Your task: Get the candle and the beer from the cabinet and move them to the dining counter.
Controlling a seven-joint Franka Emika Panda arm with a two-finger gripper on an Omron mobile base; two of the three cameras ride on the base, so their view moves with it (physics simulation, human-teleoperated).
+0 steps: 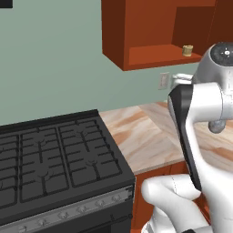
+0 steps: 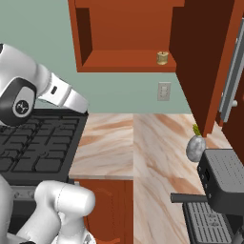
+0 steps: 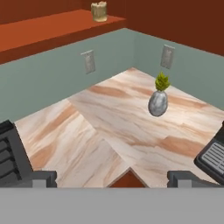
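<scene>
The candle (image 1: 187,50) (image 2: 162,58) (image 3: 99,11) is a small tan cylinder standing near the front edge of the open cabinet's (image 1: 150,32) (image 2: 128,33) lower shelf (image 3: 52,28). My gripper (image 3: 114,179) is open, with nothing between its two dark fingertips (image 3: 41,178). It hovers over the marble worktop, in front of the candle. The rest of the shelf looks bare. The beer is out of view, and so is the dining counter.
A black gas stove (image 1: 54,154) (image 2: 38,147) sits left of the marble worktop (image 1: 145,136) (image 3: 109,127). A small plant in a grey pot (image 2: 195,147) (image 3: 158,100) stands toward the corner. A black appliance (image 2: 221,190) (image 3: 214,157) is at the right. The cabinet door (image 2: 205,62) hangs open.
</scene>
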